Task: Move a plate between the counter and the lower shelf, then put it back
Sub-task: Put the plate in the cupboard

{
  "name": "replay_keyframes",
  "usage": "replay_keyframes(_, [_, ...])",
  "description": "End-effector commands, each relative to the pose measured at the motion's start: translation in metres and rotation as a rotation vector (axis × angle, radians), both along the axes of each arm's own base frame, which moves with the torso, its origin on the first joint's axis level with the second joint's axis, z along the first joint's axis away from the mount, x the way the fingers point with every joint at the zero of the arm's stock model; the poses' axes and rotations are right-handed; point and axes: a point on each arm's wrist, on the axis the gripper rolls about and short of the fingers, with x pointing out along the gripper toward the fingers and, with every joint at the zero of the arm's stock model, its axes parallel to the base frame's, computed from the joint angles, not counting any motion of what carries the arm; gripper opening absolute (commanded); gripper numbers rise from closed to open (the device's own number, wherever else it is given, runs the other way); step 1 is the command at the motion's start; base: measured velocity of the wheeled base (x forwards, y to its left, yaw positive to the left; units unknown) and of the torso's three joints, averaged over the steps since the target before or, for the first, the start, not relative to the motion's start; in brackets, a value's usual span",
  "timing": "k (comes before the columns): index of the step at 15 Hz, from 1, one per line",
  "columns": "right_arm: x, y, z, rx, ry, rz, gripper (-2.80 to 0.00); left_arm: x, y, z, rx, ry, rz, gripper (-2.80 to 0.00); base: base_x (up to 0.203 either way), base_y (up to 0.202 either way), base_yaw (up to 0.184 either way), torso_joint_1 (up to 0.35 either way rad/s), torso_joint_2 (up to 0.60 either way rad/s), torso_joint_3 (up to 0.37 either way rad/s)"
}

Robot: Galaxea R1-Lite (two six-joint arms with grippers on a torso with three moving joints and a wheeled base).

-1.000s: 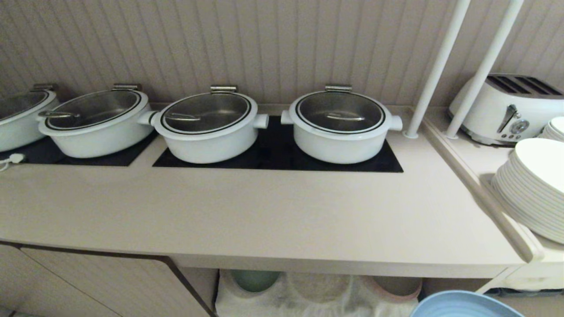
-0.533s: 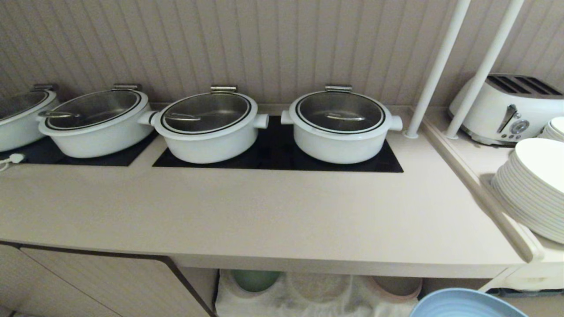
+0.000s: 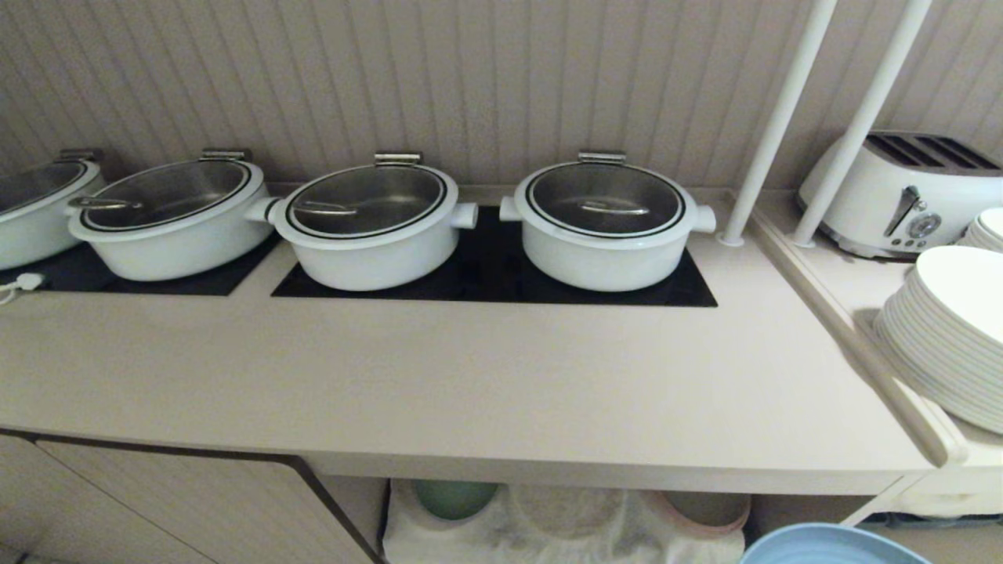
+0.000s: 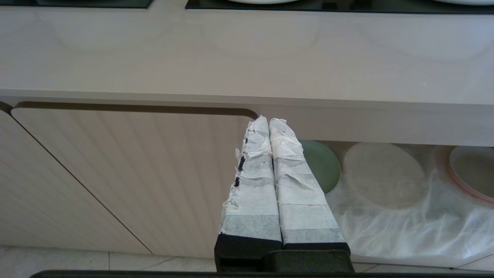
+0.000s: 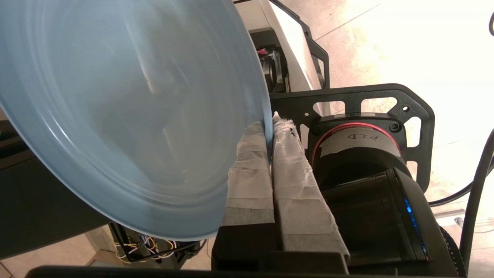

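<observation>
The right gripper (image 5: 270, 127) is clamped on the rim of the light-blue plate (image 5: 127, 112), its two tape-wrapped fingers (image 5: 297, 185) pressed together with the plate's edge pinched between them near their tips. In the head view only a sliver of the plate (image 3: 831, 544) shows, at the bottom right of the picture, below and in front of the right end of the counter's front edge, so it rests neither on the counter (image 3: 486, 392) nor in the lower shelf (image 3: 564, 517). The plate is tilted, with its hollow face turned toward the wrist camera. The left gripper (image 4: 269, 121) hangs in front of the cabinet door (image 4: 135, 173) just below the counter's front edge, its wrapped fingers closed flat against each other with nothing between them. In the lower shelf a rumpled white cloth (image 4: 405, 227) lies under a row of plates: a green plate (image 4: 322, 164) at the left end beside the door, a pale one (image 4: 382, 173) in the middle, and a pink-edged plate (image 4: 472, 173) toward the right. On the counter's back half three white lidded pots (image 3: 603, 223) and part of a fourth stand on black hob panels (image 3: 494, 282). On the raised side ledge to the right sit a white toaster (image 3: 901, 196) and a stack of white plates (image 3: 948, 329).
</observation>
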Motion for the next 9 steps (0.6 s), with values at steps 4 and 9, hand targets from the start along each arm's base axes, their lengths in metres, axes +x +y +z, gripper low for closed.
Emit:
replay_keyframes(4, [0.0025,0.0010,-0.0014,-0.004,0.017,0.004,-2.80,0.0000,0.0000,-0.0001,-0.002,0.000,0.000,-2.80,0.000,0.000,0.000,0.000,0.00,0.000])
replay_keyframes(9, [0.0053,0.0028,-0.0010,-0.006,0.021,0.023,-2.80,0.0000,0.0000,-0.0001,0.000,0.000,0.000,-2.80,0.000,0.000,0.000,0.000,0.00,0.000])
